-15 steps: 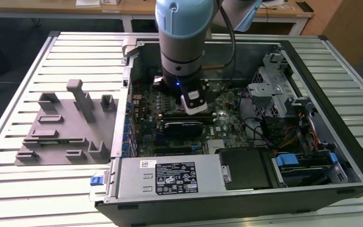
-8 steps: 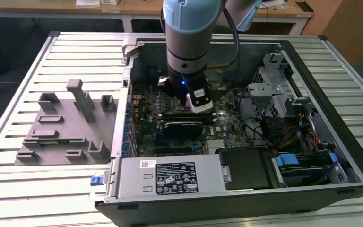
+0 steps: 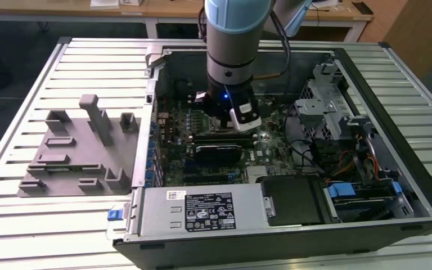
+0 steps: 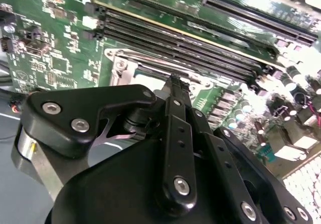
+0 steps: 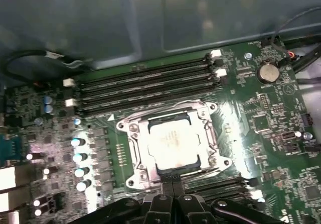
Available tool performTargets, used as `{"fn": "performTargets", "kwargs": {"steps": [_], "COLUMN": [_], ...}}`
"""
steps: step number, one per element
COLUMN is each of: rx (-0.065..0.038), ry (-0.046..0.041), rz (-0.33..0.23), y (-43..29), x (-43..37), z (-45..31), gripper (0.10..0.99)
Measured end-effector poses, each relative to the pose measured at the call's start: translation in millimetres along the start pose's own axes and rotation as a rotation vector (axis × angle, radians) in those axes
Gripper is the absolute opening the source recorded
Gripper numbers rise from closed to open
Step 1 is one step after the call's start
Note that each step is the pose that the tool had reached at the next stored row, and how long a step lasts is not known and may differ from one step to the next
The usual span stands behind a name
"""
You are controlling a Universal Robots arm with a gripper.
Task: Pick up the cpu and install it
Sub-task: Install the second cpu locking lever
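The cpu (image 5: 169, 144) lies inside its socket frame (image 5: 134, 133), just beyond the gripper (image 5: 172, 175) with fingertips pressed together.

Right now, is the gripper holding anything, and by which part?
Nothing held. The gripper has its fingertips together, at the edge of the cpu, which lies in the socket frame.

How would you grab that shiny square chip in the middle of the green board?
The cpu lies flat inside the metal socket frame, silver top facing up. Its edges sit low within the frame, so I'd probably come straight down from above and pinch two opposite edges, where the gripper already hovers at its rim.
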State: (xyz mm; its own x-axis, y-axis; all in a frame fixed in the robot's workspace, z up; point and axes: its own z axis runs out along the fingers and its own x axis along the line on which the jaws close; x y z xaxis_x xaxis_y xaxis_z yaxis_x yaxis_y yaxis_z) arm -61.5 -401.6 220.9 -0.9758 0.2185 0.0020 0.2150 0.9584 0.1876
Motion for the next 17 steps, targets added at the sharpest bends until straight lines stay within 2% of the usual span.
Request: {"fn": "performTargets", "kwargs": {"steps": [7,10,17], "rx": [0.022,0.031,0.067], "ry": [0.0007,0.0012,-0.0024], "rz": [0.000,0.000,0.000], "y": [15.1,22.9,34.8], "x": [-7.7,-7.3,-4.7], "z": [4.7,7.0,10.6], "gripper": [0.106,0.106,0.106]}}
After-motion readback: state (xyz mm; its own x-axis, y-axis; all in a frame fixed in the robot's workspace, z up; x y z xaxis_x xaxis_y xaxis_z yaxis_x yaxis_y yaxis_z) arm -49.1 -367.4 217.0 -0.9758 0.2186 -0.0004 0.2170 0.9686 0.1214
